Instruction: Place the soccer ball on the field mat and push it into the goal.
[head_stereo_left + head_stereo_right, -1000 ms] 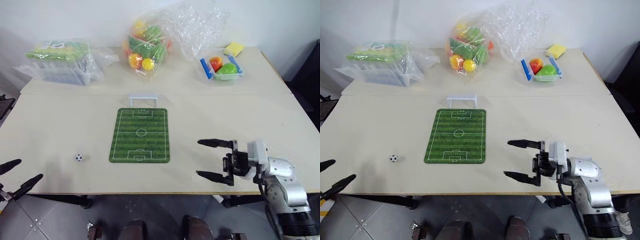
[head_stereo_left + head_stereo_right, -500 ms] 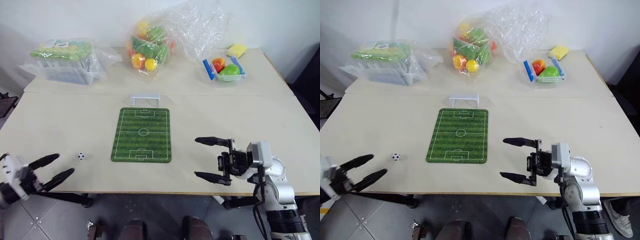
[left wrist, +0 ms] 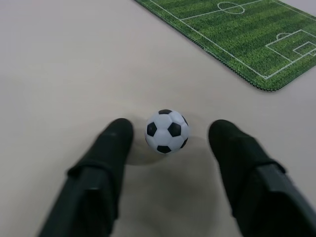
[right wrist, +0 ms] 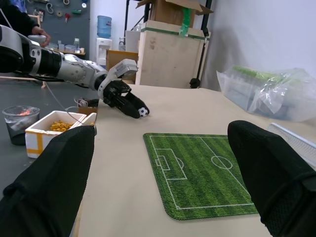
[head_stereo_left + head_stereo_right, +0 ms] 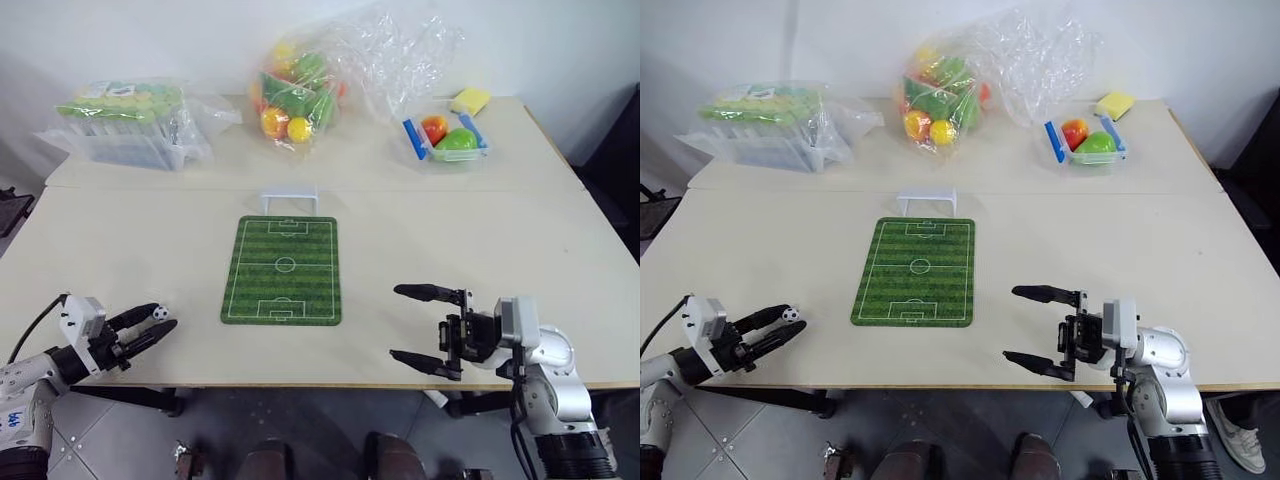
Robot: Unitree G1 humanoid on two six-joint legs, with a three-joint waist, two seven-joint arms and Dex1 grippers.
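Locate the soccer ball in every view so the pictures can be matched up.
Left eye view: soccer ball lower left, between the left gripper's fingertips, left of the field mat.
Right eye view: lower left, same spot.
Left wrist view: centre, between the two black fingers, gaps either side.
Right wrist view: small, at the far gripper's tips.
Shared landmark: the field mat's near corner.

A workshop: stacked cardboard boxes point(image 4: 170, 47) (tools on wall point(image 4: 52, 10))

Head stereo pair looking down over table point(image 5: 150, 230), wrist views low, near tabletop
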